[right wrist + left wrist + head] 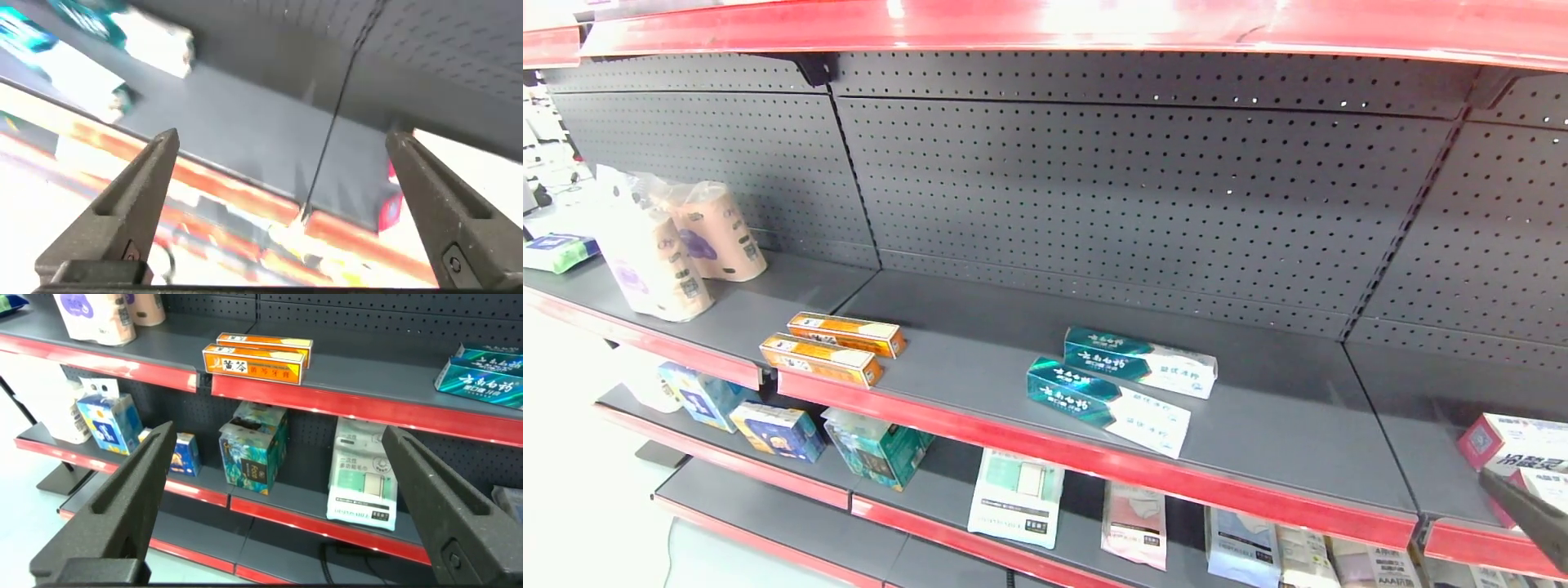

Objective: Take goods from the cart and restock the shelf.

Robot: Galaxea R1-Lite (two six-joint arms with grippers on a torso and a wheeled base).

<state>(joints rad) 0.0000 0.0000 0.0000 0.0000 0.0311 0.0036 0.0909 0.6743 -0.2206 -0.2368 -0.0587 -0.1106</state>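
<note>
Facing the shelf (980, 359) with nothing carried, so I judge the step as between placements, with the next item to come from the cart.

Left pincer (278, 433): jaws wide apart, nothing between them, aimed at the shelf front near the orange boxes (845, 333) and the green box (253, 453) on the level below.

Right pincer (282, 137): jaws apart too, empty, aimed at the shelf board by the bay divider. In the head view one of its fingers sits low at the right edge, in front of the pink boxes (1511, 445).

Goods on the shelf now:
- Roll packs (654, 253) are in the left bay.
- The two orange boxes lie flat side by side near the red lip (1029, 445).
- The two teal boxes (1139, 362) lie flat side by side in mid bay, well apart from the orange ones.
- The two pink boxes are in the right bay.

Next move, as a guess:
- Turn to the cart and bring one open pincer over a single item.
- Close on its narrow sides and lift it.
- Come back and carry it over the red lip.
- Set it down flat next to matching stock.

A likely slot is the board between the teal boxes and the divider. The set-down needs a level approach and a clean release, so the neighbours don't get nudged toward the lip.
</note>
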